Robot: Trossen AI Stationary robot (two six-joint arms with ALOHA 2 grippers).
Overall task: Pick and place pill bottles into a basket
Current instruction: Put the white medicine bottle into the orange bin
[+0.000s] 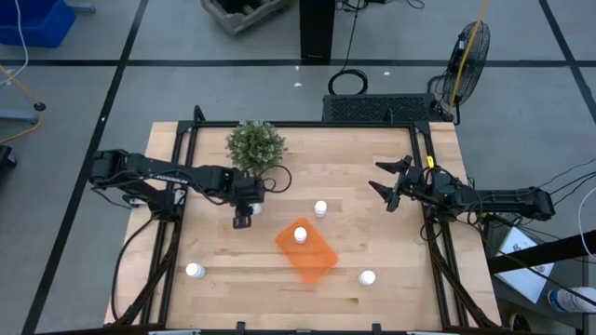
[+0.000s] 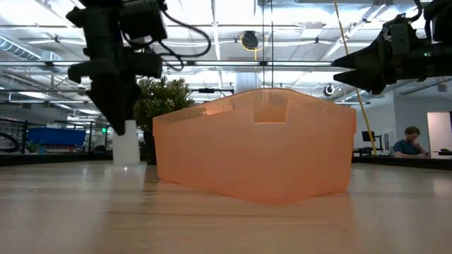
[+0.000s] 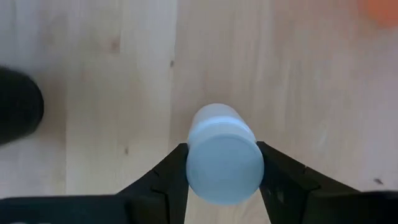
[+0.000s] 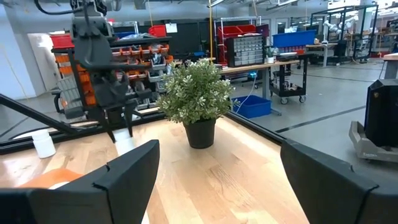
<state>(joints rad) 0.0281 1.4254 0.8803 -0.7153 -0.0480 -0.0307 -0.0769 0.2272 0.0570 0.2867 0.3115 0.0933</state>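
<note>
My left gripper (image 1: pixel 243 220) is shut on a white pill bottle (image 3: pixel 222 160) just left of the orange basket (image 1: pixel 306 250). One bottle (image 1: pixel 300 234) stands inside the basket. Other bottles stand on the table beyond the basket (image 1: pixel 320 207), near the front left (image 1: pixel 194 270) and near the front right (image 1: pixel 367 277). My right gripper (image 1: pixel 375 176) is open and empty, held above the table's right side. My left gripper pinches the bottle's cap end (image 3: pixel 198 163) between its two fingers, one on each side of it. The fingers (image 2: pixel 119 113) come from above, pointing down. The bottle (image 2: pixel 127 147) hangs upright below them, and its bottom is just off the table.
A green potted plant (image 1: pixel 256 147) stands at the table's far side, just beyond my left gripper. The wooden table (image 1: pixel 372 233) has bare wood between the basket and my right arm. Black frame rails run along both sides of the table.
</note>
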